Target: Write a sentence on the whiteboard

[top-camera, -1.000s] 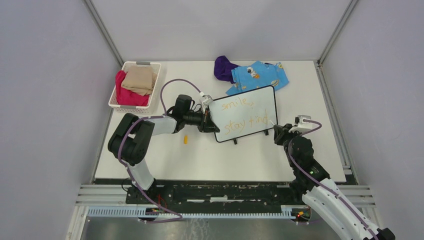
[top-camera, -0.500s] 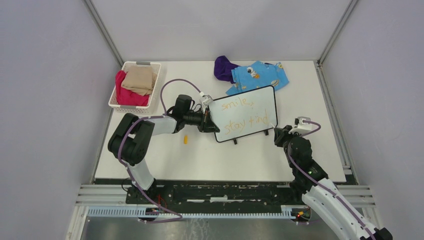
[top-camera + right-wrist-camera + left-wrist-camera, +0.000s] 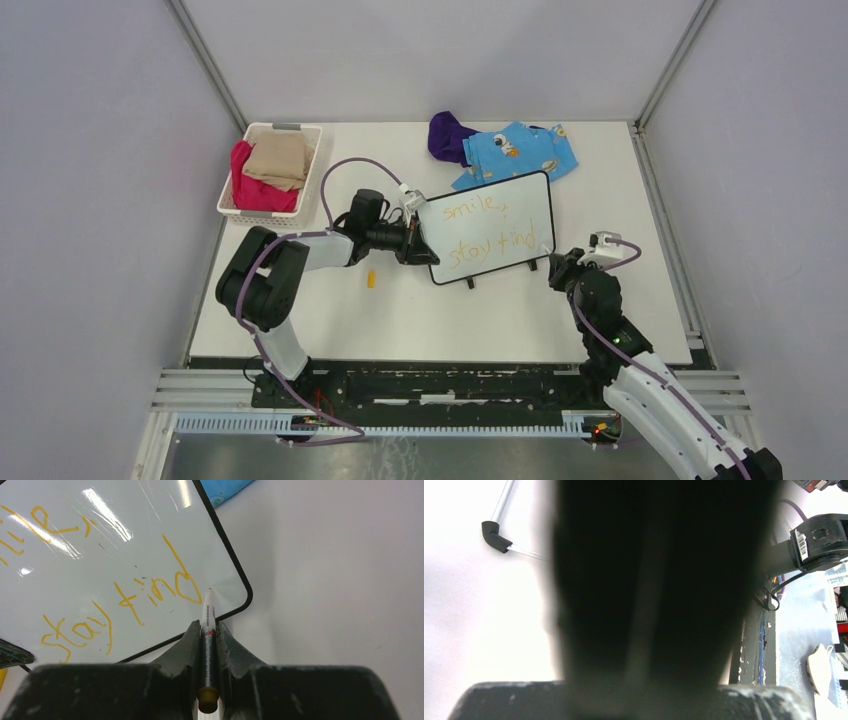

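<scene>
Your right gripper (image 3: pixel 208 626) pinches a marker (image 3: pixel 208 611), its tip at the lower right corner of the whiteboard (image 3: pixel 125 555), just past the sentence (image 3: pixel 492 246); your left gripper (image 3: pixel 415 247) meets the whiteboard's left edge, grip unclear

The left hand (image 3: pixel 644 570), dark and blurred, fills the middle; upper left, a black elbow piece (image 3: pixel 495 531) joins a thin rod (image 3: pixel 505 497).

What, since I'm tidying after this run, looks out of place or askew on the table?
A small orange piece, perhaps a pen cap, lies loose on the white table near the left fingers. They hold the left edge of the black-framed white whiteboard, which sits skewed to the table's edges. Nothing looks spilled.
</scene>
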`<state>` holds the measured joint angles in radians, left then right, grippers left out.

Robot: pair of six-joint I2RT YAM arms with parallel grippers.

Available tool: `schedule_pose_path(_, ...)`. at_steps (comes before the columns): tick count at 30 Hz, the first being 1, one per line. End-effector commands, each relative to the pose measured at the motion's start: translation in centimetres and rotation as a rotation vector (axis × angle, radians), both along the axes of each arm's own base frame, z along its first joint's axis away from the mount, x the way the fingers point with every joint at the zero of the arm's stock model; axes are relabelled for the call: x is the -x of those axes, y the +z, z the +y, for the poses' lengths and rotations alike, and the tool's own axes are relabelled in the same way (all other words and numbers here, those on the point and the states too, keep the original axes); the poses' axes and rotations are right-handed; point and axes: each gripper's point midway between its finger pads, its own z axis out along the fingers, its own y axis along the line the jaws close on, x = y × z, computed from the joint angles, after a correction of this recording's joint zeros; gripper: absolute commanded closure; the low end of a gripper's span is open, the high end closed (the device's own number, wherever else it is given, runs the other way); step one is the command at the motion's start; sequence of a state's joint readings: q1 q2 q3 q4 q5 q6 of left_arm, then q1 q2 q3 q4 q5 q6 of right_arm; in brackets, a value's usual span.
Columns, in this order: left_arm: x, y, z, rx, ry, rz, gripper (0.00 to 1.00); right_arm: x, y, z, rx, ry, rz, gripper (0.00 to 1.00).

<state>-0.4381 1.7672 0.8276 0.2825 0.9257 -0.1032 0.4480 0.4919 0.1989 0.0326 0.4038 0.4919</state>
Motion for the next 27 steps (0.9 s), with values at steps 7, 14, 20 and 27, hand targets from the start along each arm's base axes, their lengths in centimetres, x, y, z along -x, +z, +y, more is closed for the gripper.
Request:
schedule_pose_path(7,0.8,-5.7,2.0,-0.204,0.065,0.072,0.98,-1.1,2.2,-0.1,-0.035,-0.024,-0.071,1.0)
schedule_pose_path(14,0.9,-5.9,2.0,-0.207,0.065,0.075,0.98,-1.4,2.1,-0.1,-0.032,-0.023,-0.071,1.0)
schedule_pose_path(20,0.9,-5.9,2.0,-0.208,0.066,0.075,0.98,-1.6,1.9,-0.2,-0.026,-0.026,-0.065,1.0)
schedule_pose_path(27,0.9,-5.9,2.0,-0.207,0.065,0.076,0.98,-1.5,1.0,-0.1,-0.021,-0.015,-0.045,1.0)
